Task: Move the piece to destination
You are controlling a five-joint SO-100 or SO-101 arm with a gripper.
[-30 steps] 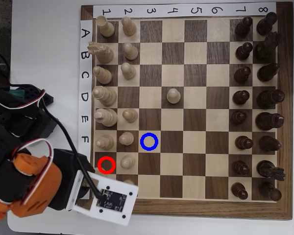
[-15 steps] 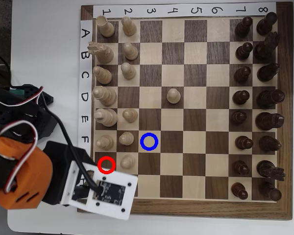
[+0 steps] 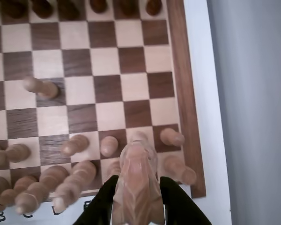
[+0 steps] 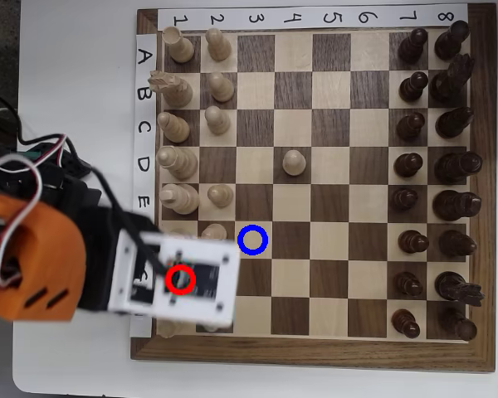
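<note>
In the wrist view my gripper (image 3: 138,182) is shut on the piece (image 3: 138,164), a pale cream knight. It stands upright between the two black fingers (image 3: 106,199), close to the camera and above the pale pawns of the near rows. In the overhead view the orange arm (image 4: 33,257) and its white camera board (image 4: 201,286) lie over the board's lower left corner. They hide the gripper, the held knight and the red-ringed square. The destination (image 4: 253,240), the light square with the blue ring, is bare, just up and right of the camera board.
A second pale knight (image 4: 166,83) stands on B1. Pale pieces fill columns 1 and 2, and one pale pawn (image 4: 294,162) stands on D4. Dark pieces (image 4: 436,166) fill columns 7 and 8. The board's wooden rim (image 3: 187,117) runs along the right.
The arm has swung up and to the right from off the board's lower left corner. It now covers the red-ringed square and the pawns beside it.
</note>
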